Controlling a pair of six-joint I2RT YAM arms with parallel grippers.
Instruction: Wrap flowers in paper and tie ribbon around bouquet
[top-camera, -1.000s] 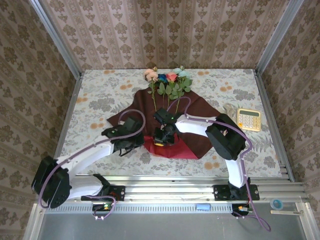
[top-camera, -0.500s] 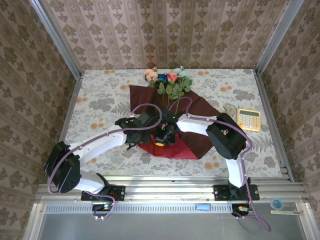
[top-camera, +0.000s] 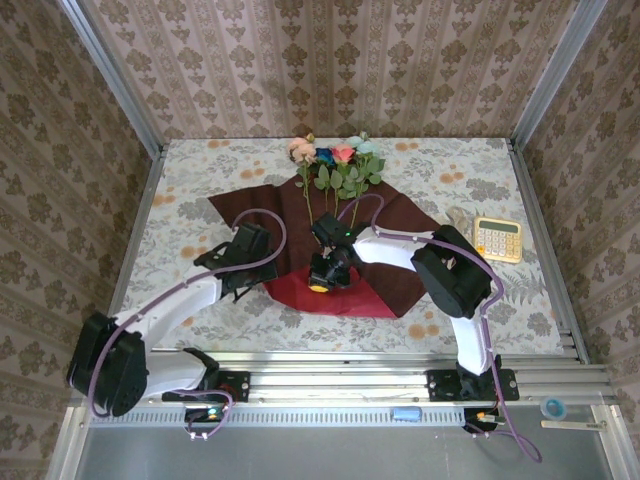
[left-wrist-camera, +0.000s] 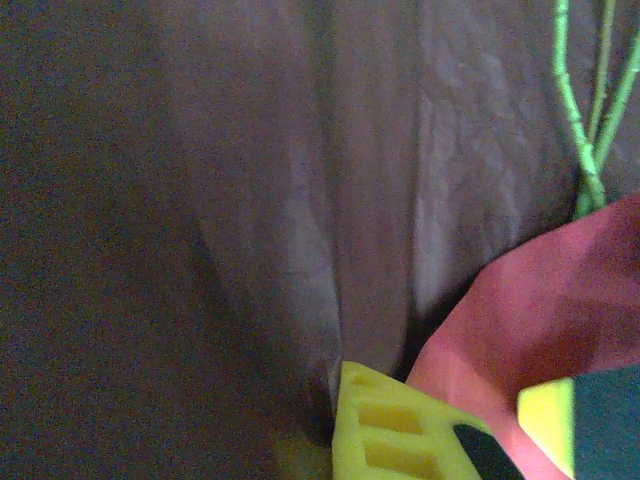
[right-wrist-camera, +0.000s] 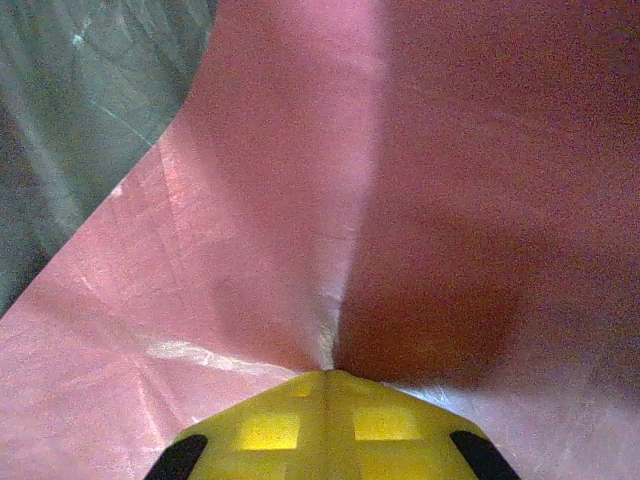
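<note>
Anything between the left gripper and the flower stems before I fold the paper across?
Nothing visible: bare paper runs from the left gripper to the stems. The right gripper pinches the paper's near edge alongside.

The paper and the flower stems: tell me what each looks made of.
The paper: a thin matte sheet, likely tissue or crepe-like wrapping paper. It gathers into fine creases where pinched, maroon on one face and brighter red on the other. The flower stems: probably plastic, a uniform bright green with a slightly knobbly moulded look.
</note>
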